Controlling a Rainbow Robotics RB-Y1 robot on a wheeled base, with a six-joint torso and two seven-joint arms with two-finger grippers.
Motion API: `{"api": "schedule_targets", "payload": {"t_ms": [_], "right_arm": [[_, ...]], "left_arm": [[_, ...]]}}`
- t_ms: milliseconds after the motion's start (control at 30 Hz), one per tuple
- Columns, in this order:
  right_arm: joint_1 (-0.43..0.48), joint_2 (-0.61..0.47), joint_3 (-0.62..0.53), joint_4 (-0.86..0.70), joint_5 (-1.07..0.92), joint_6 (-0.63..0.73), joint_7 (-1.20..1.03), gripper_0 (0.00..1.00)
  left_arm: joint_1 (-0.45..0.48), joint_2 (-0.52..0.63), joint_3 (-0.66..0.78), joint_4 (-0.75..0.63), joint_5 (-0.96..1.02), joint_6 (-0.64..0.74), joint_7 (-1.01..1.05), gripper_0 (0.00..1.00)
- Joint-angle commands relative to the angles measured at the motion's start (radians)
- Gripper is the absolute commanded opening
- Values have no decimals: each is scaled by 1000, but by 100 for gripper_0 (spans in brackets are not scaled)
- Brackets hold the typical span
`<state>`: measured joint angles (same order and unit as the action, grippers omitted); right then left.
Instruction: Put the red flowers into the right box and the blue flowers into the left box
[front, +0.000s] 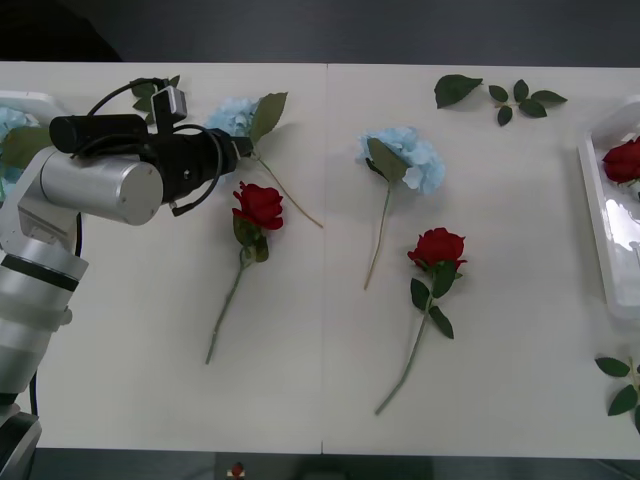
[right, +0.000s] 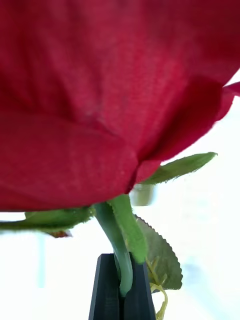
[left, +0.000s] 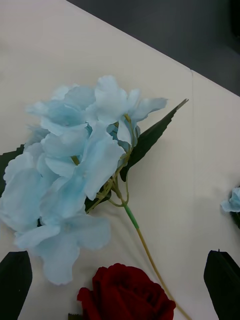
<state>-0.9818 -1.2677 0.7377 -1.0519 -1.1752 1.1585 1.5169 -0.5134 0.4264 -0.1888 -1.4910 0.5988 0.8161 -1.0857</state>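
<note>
Front view: my left arm reaches in from 9 o'clock, its wrist over the blue flower (front: 235, 115) at 11 o'clock on the table (front: 300, 400). I can't see its jaws from here. Second blue flower (front: 408, 158) lies just right of centre, at 1 o'clock. Two roses lie loose: one (front: 259, 205) left of centre, one (front: 438, 247) right of it. Right box (front: 598, 215) is at 3 o'clock with a third rose (front: 624, 160) in it. Left box (front: 30, 101) peeks out at 10 o'clock behind the arm. Leaf sprigs (front: 500, 95) at 1 o'clock, not mine to move.

Right wrist view: right gripper (right: 121, 290) is clamped on the rose stem (right: 116, 240) just under the bloom (right: 100, 90). Stem is thin and wiry; a pinch near the head keeps it from swinging.

Left wrist view: left gripper (left: 120, 280) hangs over the blue cluster (left: 75, 175), black fingers (left: 14, 280) spread wide, nothing between them. Petals are soft, light fabric and would crush or slip, so I'd take the stem (left: 134, 222) right below the head, clear of the rose bloom (left: 125, 292) just beside it.
</note>
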Motion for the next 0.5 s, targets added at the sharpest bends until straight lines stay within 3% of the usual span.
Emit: {"api": "schedule_targets", "payload": {"t_ms": [33, 500], "right_arm": [[-35, 21, -3, 107, 80, -8, 89, 0], [-35, 209, -41, 432, 348, -260, 77, 0]], "left_arm": [[-60, -38, 3, 66, -16, -52, 98, 100], [-158, -110, 3, 298, -28, -120, 119, 100]]}}
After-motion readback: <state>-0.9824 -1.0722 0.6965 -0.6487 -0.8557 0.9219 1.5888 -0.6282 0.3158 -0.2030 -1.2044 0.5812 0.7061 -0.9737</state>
